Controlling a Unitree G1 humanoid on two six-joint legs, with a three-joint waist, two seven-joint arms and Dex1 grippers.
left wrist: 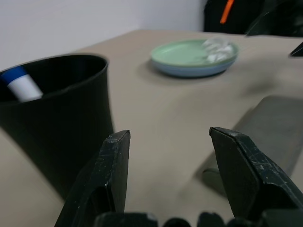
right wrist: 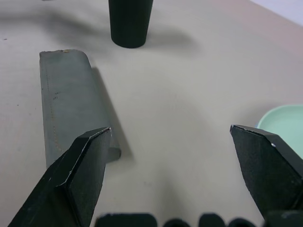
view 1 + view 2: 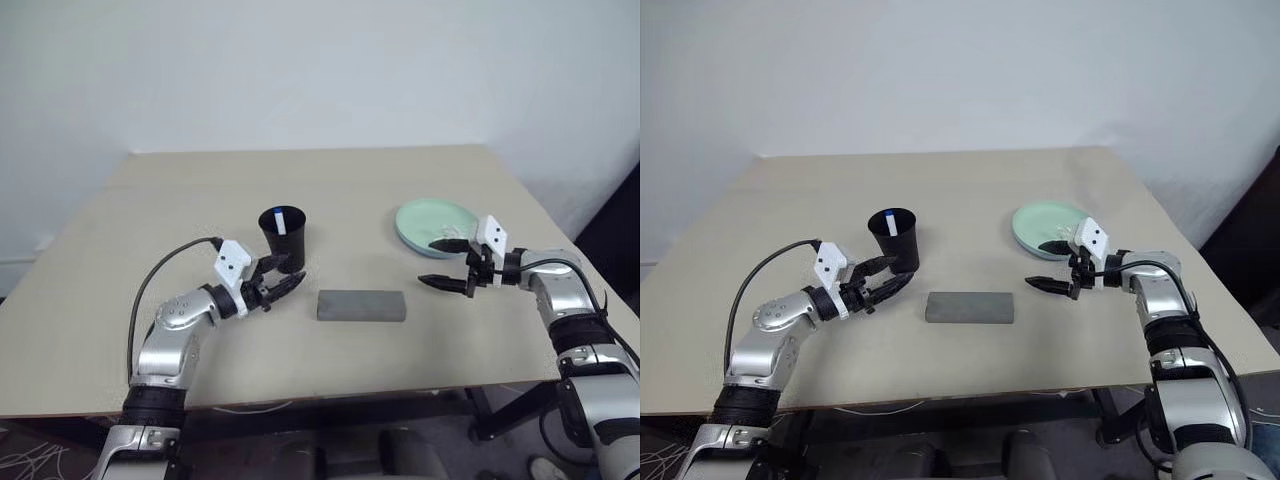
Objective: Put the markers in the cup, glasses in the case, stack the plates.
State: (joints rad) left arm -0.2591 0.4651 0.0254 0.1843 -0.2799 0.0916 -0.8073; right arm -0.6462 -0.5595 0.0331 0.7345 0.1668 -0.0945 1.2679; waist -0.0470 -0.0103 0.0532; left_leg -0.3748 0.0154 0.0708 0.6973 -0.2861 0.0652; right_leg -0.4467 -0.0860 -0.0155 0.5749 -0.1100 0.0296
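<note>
Standing upright near the middle of the matte beige surface (image 3: 330, 190): a black tapered plastic tumbler (image 3: 285, 240), smooth-walled, wider at the rim, no handle. Leaning inside it, a slim white marker with a blue end (image 3: 279, 219), long axis close to vertical, blue tip up against the rim. Lying just right of and nearer than the tumbler, a long grey rectangular case (image 3: 362, 305) with a dull, slightly fabric-like skin and a line of stitching along one edge; flap down, long axis running left to right. Resting at far right, a round shallow mint-green plastic plate (image 3: 433, 224) stacked on a light blue one (image 1: 189, 71), smooth and glossy, with a small crumpled white tissue (image 1: 217, 47) on the green plate. Hovering just in front of the tumbler's base, left gripper (image 3: 284, 284) pointing right, jaws parted and holding nothing. Hovering right of the case and near the plates' near edge, right gripper (image 3: 441, 264) pointing left, jaws spread wide and empty.
</note>
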